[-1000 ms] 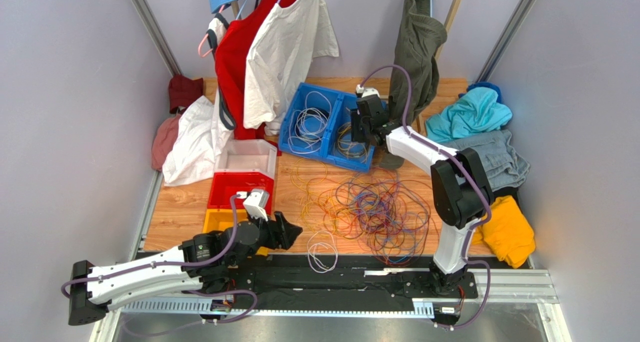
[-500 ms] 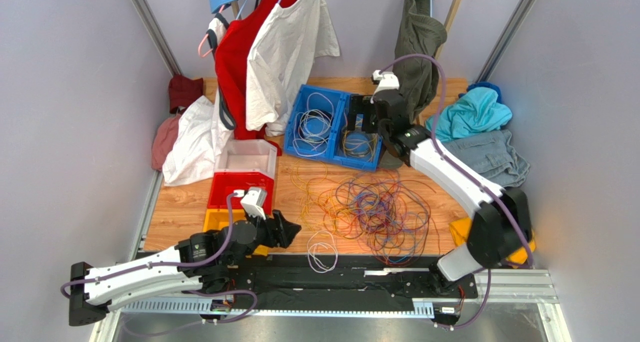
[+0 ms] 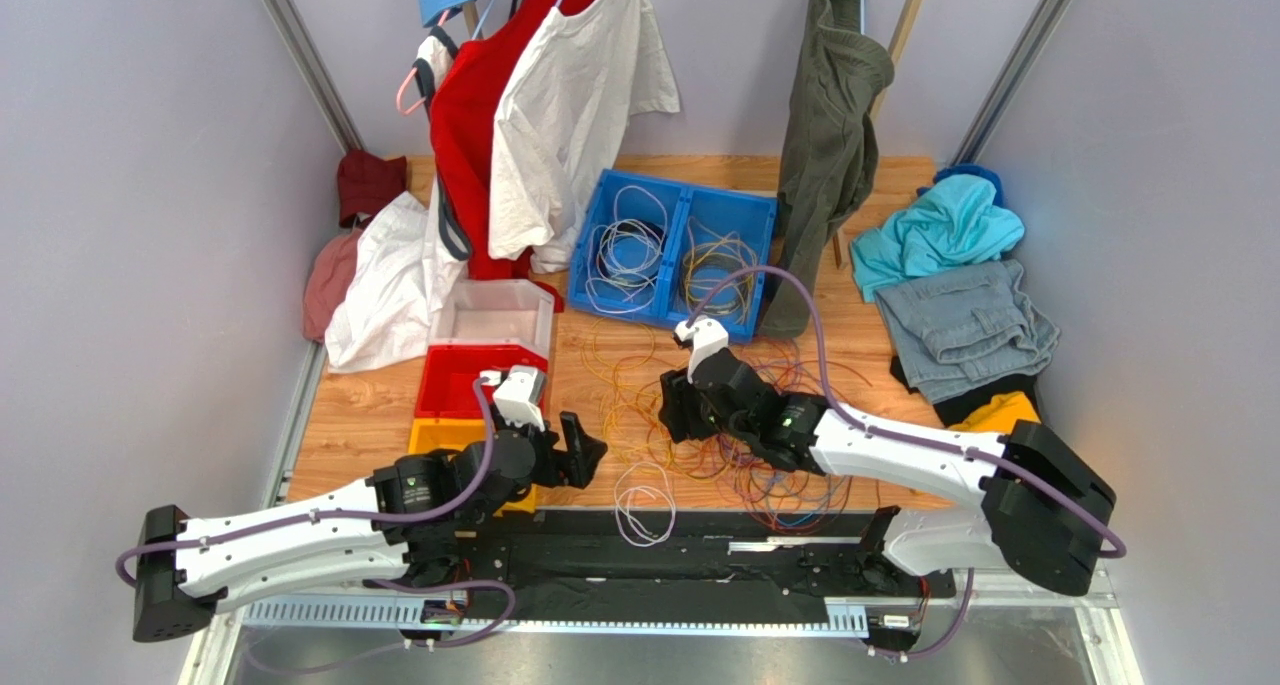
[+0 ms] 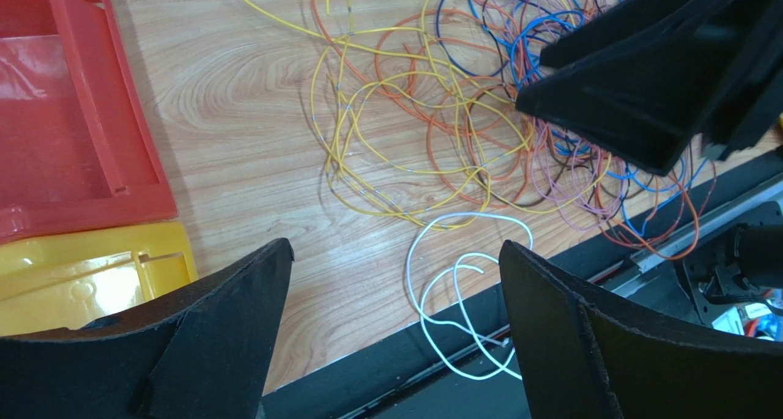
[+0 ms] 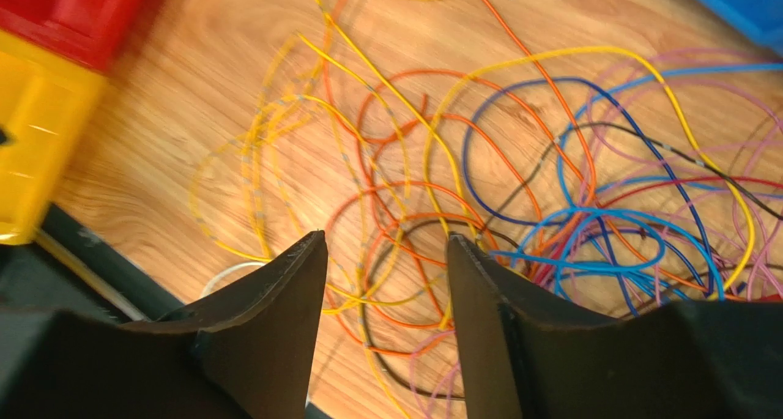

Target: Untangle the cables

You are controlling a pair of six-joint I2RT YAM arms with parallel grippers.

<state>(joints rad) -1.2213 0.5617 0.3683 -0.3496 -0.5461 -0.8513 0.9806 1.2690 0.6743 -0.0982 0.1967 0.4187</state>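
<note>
From above, the cables (image 3: 759, 415) lie heaped on the surface (image 3: 361, 415) between both low, outstretched arms, with the right fingers (image 3: 676, 412) at the heap's left edge. Left wrist view: the left fingers (image 4: 221, 336) gape wide and empty above a lone white loop (image 4: 464, 257) (already free, so little gained there). Right wrist view: the right fingers (image 5: 266, 346), parted and empty, hover over crossed yellow and orange strands (image 5: 386, 176), and closing here could pinch several at once and tighten the knot.
</note>
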